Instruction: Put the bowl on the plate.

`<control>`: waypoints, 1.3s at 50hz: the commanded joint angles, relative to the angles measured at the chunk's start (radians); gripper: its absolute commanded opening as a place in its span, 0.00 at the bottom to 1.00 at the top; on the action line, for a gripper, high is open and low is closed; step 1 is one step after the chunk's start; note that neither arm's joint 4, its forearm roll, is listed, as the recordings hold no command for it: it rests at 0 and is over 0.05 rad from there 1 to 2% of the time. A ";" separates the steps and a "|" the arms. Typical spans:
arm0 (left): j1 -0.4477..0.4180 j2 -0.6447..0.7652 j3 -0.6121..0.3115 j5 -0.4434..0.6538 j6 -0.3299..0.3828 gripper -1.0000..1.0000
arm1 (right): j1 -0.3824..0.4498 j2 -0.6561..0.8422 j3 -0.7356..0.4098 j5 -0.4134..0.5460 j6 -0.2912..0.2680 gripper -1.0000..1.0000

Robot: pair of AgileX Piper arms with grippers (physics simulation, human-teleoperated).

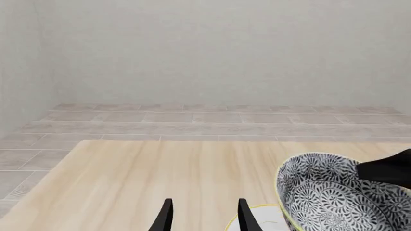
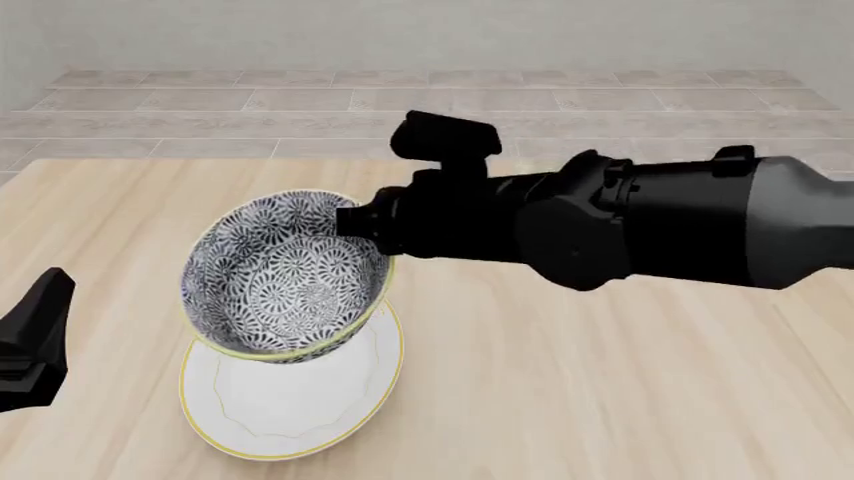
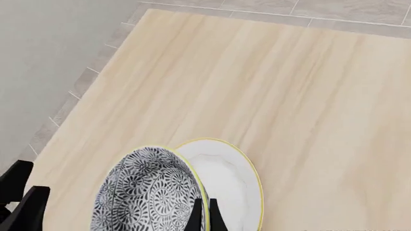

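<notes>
The bowl, patterned dark grey and white with a yellow rim, hangs tilted over the white plate, its opening turned toward the front camera. My right gripper is shut on the bowl's far right rim; the right wrist view shows the right gripper pinching that rim, with the bowl partly covering the plate. Whether the bowl touches the plate I cannot tell. My left gripper sits apart at the table's left, and in its own wrist view the left gripper is open on nothing, beside the bowl.
The light wooden table ends at a far edge and a left edge, with a grey tiled floor beyond. The thick black right arm stretches across the table's right half above the surface.
</notes>
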 commanded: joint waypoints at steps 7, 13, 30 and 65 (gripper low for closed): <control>0.002 0.004 -0.002 -0.006 -0.002 1.00 | 0.030 0.054 0.020 -0.074 0.061 0.00; 0.001 0.003 -0.002 -0.005 -0.002 1.00 | 0.037 0.071 0.024 -0.096 0.075 0.00; 0.002 0.022 -0.003 -0.025 -0.002 1.00 | 0.070 0.121 0.055 -0.184 0.132 0.00; -0.011 0.112 0.003 -0.108 0.001 1.00 | 0.000 0.206 -0.003 -0.156 0.110 0.00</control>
